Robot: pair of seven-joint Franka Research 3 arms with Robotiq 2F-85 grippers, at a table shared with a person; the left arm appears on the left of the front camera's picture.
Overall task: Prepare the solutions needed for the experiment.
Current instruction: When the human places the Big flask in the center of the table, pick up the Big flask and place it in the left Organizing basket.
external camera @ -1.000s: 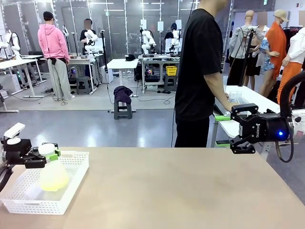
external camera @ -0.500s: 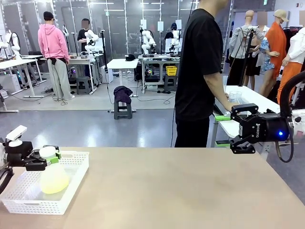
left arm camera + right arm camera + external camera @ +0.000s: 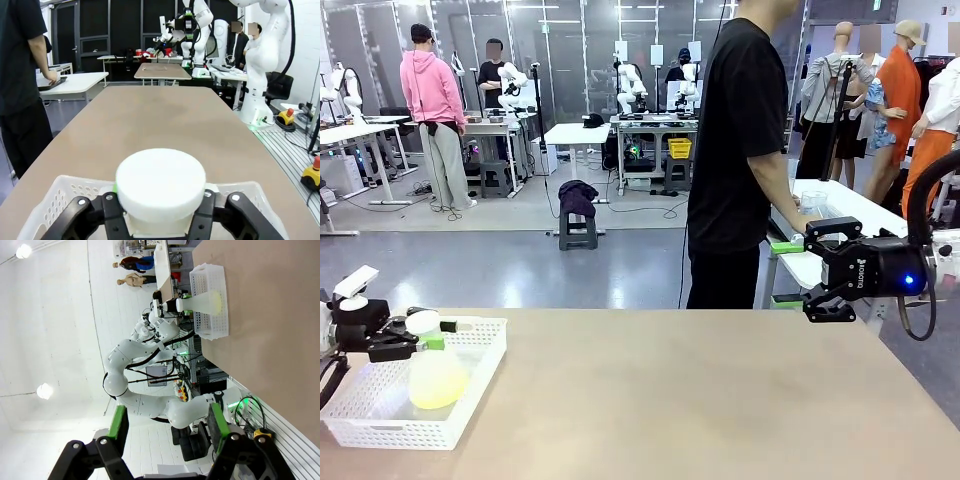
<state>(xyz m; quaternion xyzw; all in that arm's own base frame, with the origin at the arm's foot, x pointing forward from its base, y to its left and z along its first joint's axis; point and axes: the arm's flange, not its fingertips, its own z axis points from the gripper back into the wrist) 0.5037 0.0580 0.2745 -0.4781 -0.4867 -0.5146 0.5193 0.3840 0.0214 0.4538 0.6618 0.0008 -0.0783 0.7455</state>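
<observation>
**Flask in the basket, its neck being released**

At the lower left of the front view, the left gripper [image 3: 420, 334] is opening its fingers around the neck of a conical flask [image 3: 436, 380], just under the white cap [image 3: 422, 321]. The left wrist view shows the same hand from behind: the cap [image 3: 160, 181] fills the gap between the black fingers. The solutions [image 3: 438, 390] show as a pale yellow-green tint in the flask's wide lower body, which is inside the white perforated basket [image 3: 470, 400]; whether its base touches the basket floor cannot be told.

Risk, as a judgement: the grip is high on a narrow neck while the weight sits low, so the flask could swing or slip. If it is carried sideways before clearing the rim, the body could catch the basket wall and drag or tip it.

Farther off, at the right middle of the frame, the right gripper [image 3: 786, 272] hovers above the table's far edge with its green-padded fingers spread wide, holding nothing. Behind it a person [image 3: 740, 150] in black stands at another table.

Against the frame a second ago, the flask sits slightly lower and a little more to the right; the right gripper has not moved.
</observation>
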